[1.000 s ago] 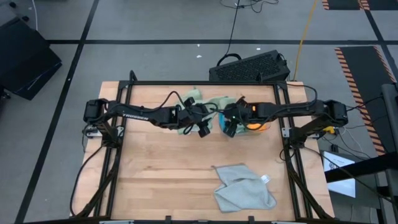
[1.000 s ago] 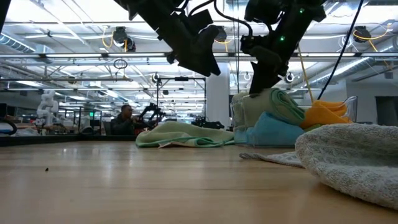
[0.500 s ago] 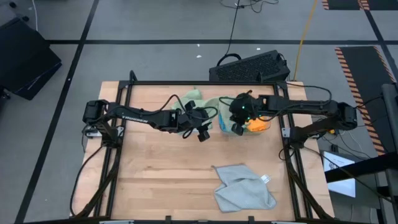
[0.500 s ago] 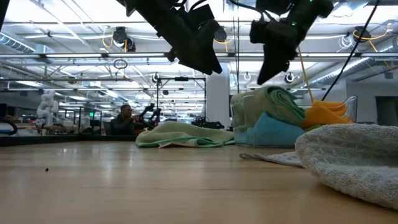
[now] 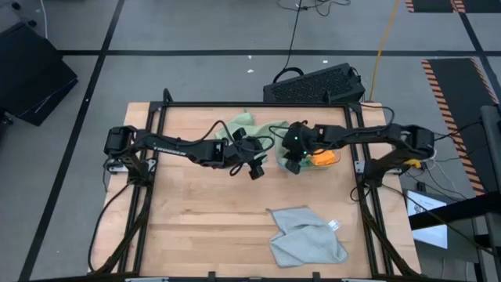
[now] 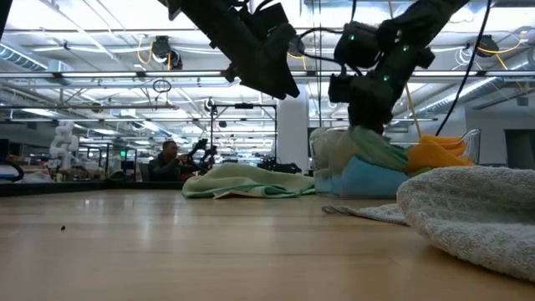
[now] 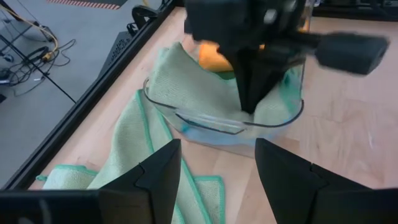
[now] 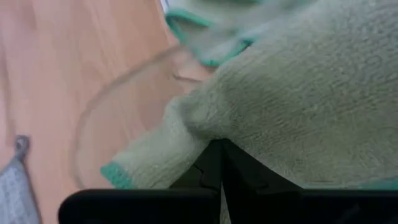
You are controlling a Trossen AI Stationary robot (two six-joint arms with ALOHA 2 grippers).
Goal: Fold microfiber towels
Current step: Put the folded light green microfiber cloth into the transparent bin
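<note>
Over the wooden table [image 5: 203,204], right tool [image 6: 365,125] closed and pressing on sage towel [image 6: 355,150], left tool [image 7: 214,180] open

Wooden table [image 5: 196,211]: grey towel [image 5: 307,235] near front, sage towel [image 5: 241,122] and clear tray [image 7: 217,127] at back

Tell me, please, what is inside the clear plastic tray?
The clear tray holds a pale green towel, which the shut right gripper presses down on, with an orange towel behind and a blue one lower down. Anything beneath them is covered.
</note>
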